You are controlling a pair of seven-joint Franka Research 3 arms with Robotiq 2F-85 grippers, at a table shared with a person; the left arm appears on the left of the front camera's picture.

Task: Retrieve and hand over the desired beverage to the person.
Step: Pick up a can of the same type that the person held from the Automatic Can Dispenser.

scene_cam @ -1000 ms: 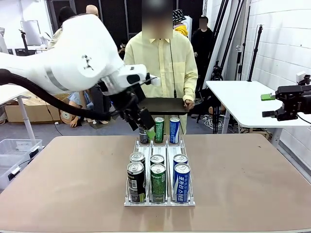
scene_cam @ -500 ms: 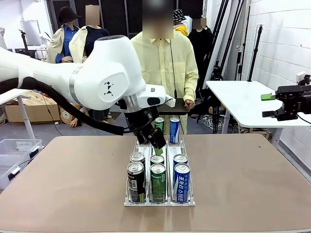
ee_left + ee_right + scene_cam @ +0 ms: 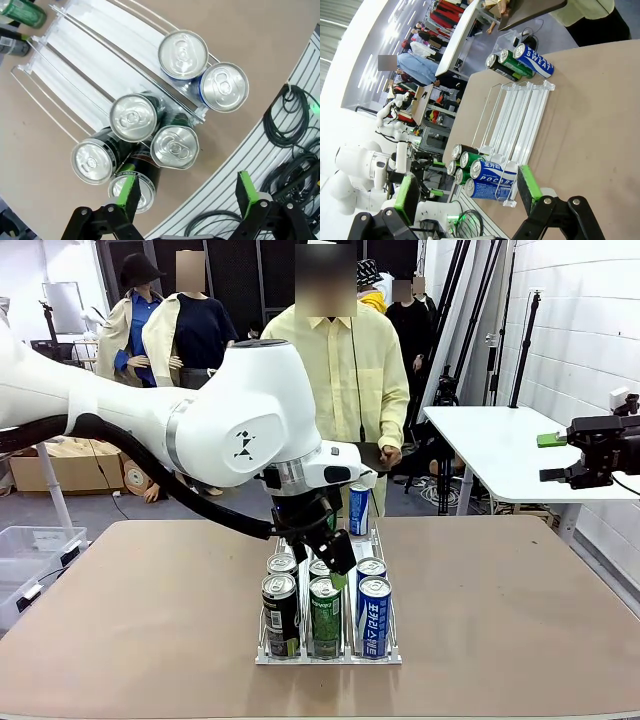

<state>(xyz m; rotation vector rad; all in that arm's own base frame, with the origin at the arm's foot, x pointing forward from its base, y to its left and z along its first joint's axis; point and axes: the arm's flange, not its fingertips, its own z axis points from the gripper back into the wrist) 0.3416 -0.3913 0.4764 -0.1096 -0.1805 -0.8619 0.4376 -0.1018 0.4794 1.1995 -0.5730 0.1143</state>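
Note:
A clear wire rack (image 3: 345, 540) on the brown table holds black, green and blue cans (image 3: 324, 612) in three lanes at its near end. A blue can (image 3: 359, 508) stands at the far end. My left gripper (image 3: 335, 558) hangs open just above the near green cans. From above, the left gripper (image 3: 187, 192) has its green pads wide apart, with nothing between them. My right gripper (image 3: 550, 458) is open off the table's right side, and the right gripper (image 3: 468, 192) is empty. The person (image 3: 335, 370) stands at the far edge holding a dark tray (image 3: 372, 449).
The left arm's black wrist hides the rack's far left. A white side table (image 3: 490, 445) stands beyond the right corner. Bare tabletop (image 3: 140, 610) lies left and right of the rack. Cables (image 3: 292, 120) lie on the floor.
My left arm swung from over the far cans toward the rack's near end, and its gripper came down over the near green cans. The right gripper stayed put.

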